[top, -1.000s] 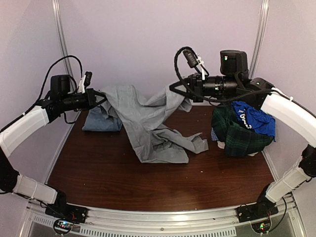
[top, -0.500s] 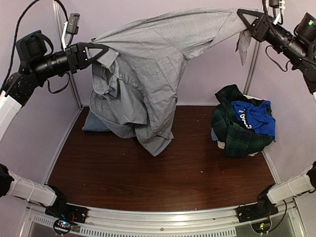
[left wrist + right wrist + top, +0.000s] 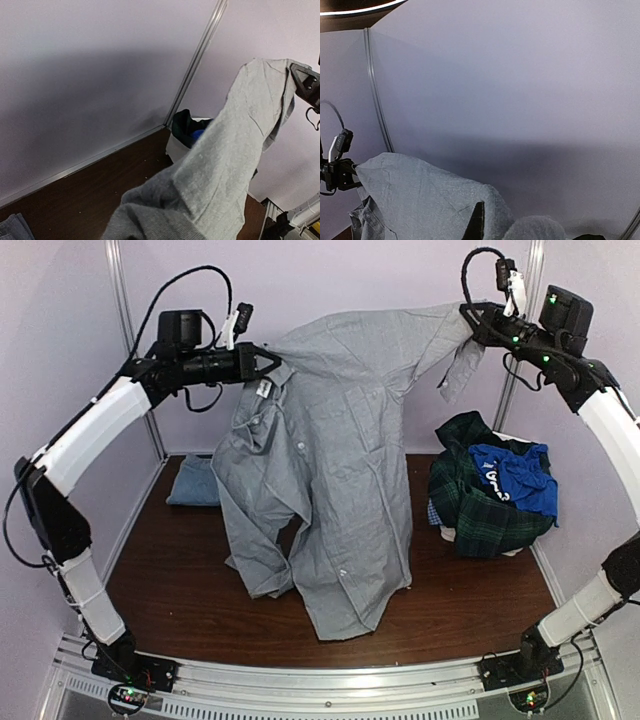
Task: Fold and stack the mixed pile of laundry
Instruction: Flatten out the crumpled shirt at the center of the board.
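A grey button-up shirt (image 3: 340,460) hangs spread between my two grippers high above the table, its hem resting on the wood near the front. My left gripper (image 3: 270,362) is shut on one top corner and my right gripper (image 3: 468,316) is shut on the other. In the left wrist view the shirt (image 3: 225,165) covers my own fingers. In the right wrist view one dark fingertip (image 3: 477,225) shows against the cloth (image 3: 420,200). The mixed laundry pile (image 3: 490,495), dark plaid with a bright blue piece on top, sits at the right of the table.
A small folded blue-grey stack (image 3: 195,485) lies at the back left, partly behind the hanging shirt. The brown table (image 3: 200,610) is enclosed by pale walls with metal posts (image 3: 128,350). The arm bases (image 3: 135,670) stand at the near edge.
The shirt has been lifted off the table and now hangs open. Over the last half second both grippers came inward and lower, and the hem dropped toward the front of the table.
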`<state>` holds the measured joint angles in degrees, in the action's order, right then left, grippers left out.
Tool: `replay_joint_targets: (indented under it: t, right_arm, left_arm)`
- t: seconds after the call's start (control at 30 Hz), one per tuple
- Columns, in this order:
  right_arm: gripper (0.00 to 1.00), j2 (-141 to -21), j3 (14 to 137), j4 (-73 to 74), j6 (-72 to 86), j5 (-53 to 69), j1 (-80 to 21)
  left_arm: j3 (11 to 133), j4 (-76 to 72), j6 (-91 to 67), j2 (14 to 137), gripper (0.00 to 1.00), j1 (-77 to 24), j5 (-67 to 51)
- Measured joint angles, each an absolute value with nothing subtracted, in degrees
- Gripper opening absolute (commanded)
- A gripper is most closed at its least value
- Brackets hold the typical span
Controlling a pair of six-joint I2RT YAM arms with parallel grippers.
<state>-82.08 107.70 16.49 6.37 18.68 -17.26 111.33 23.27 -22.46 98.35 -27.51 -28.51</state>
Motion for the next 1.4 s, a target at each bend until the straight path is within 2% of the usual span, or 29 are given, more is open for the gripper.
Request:
replay_joint_targets:
  t: [0.13,0.23,0.33,0.43,0.53,0.67,0.7,0.83,0.9,0.93,1.0,1.03,1.07,1.13,1.2,1.3,1.4]
  right_arm:
    - [0.00,-87.31,109.45,15.38,10.24,20.05,-10.70]
    - [0.00,-91.68,116.73,15.03,13.34,23.57,-7.20]
    - [0.00,-94.13,125.86,14.79,15.31,28.12,-6.87]
    - [0.00,-93.01,129.88,12.34,17.63,33.41,-7.05]
    - [0.00,-87.70,125.36,8.75,19.57,38.11,-8.25]
    - [0.00,-76.71,107.37,5.89,18.85,41.10,-15.92]
    - [0.00,-74.39,102.02,5.48,18.04,41.17,-18.90]
    - [0.00,-70.13,81.95,4.95,16.05,40.75,-30.96]
    - [0.01,-71.66,74.24,4.84,15.51,39.70,-37.10]
    - [0.16,-73.87,70.94,5.17,15.14,38.79,-40.93]
    - [0.65,-80.97,68.49,7.46,14.20,37.82,-48.97]
    - [0.81,-85.23,68.97,8.88,13.19,37.76,-52.82]
    - [0.90,-89.32,70.19,10.87,12.05,38.00,-55.94]
    - [0.99,-95.83,73.91,15.11,9.56,38.96,-59.57]
    - [1.00,-98.28,76.51,17.78,7.33,39.18,-61.82]
    - [1.00,-95.53,77.03,17.89,5.80,39.44,-58.35]
    - [0.97,-91.66,78.06,17.32,5.32,40.01,-50.35]
  left_arm:
    - [131.26,22.98,-25.43,116.97,0.00,-26.00,-27.94]
    - [145.82,17.76,-30.83,128.07,0.00,-24.84,-30.70]
    - [148.88,11.55,-35.29,129.86,0.00,-24.25,-33.58]
    - [148.07,6.24,-37.04,126.78,0.00,-24.03,-36.71]
    - [135.11,2.28,-37.52,116.79,0.00,-23.73,-40.16]
    - [107.35,-2.39,-36.07,99.98,0.00,-22.35,-41.32]
    - [97.21,-3.14,-34.81,95.15,0.00,-21.58,-40.88]
    - [72.95,0.56,-32.32,88.29,0.00,-18.39,-38.35]
    - [62.67,4.99,-31.70,87.44,0.08,-15.88,-35.18]
    - [58.96,8.12,-31.40,87.29,0.15,-14.28,-33.17]
    - [54.63,14.28,-30.85,86.85,0.42,-10.72,-29.34]
    - [53.78,16.19,-30.44,86.52,0.50,-9.30,-27.90]
    - [53.17,17.69,-30.50,85.82,0.56,-7.68,-26.37]
    - [52.99,19.49,-30.33,83.99,0.63,-5.08,-23.62]
    - [53.91,21.08,-29.67,82.13,0.65,-4.03,-21.21]
    - [57.32,23.00,-28.51,80.44,0.68,-4.19,-18.26]
    - [60.20,24.14,-26.94,79.24,0.67,-4.34,-16.34]
